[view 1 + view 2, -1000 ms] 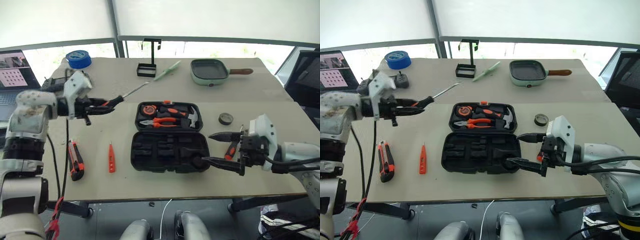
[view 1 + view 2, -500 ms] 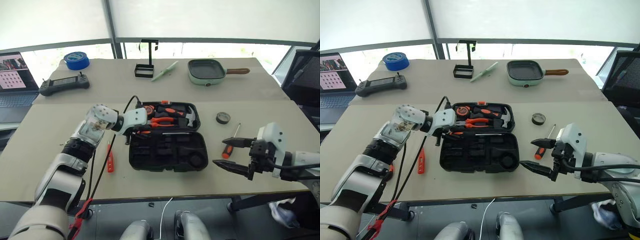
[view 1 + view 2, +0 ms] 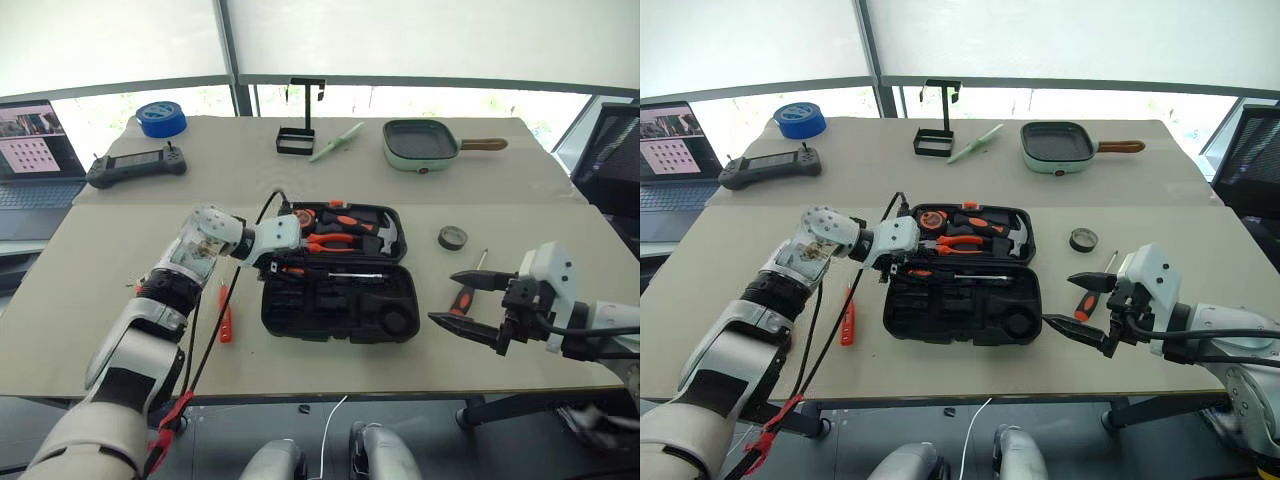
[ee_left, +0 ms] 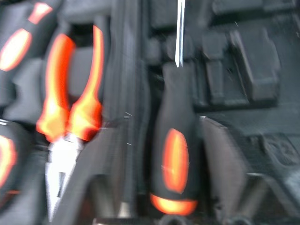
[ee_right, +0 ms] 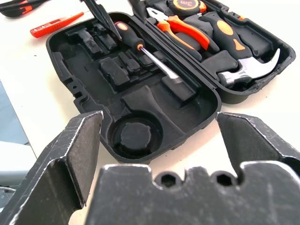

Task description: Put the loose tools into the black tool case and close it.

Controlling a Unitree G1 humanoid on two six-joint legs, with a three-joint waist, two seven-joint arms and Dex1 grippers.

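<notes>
The left wrist view blurs the pliers (image 4: 70,103), and the screwdriver's (image 4: 174,154) shaft is cut off.

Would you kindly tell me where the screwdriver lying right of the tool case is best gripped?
Probably by its thick orange-and-black handle, from above, fingers across it: the screwdriver lies flat on the table, thin shaft pointing away, handle nearest the open right gripper.

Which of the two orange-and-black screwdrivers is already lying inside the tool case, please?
The one at the left end effector: this screwdriver lies in the case along the hinge. The other screwdriver lies on the table by the right end effector.
</notes>
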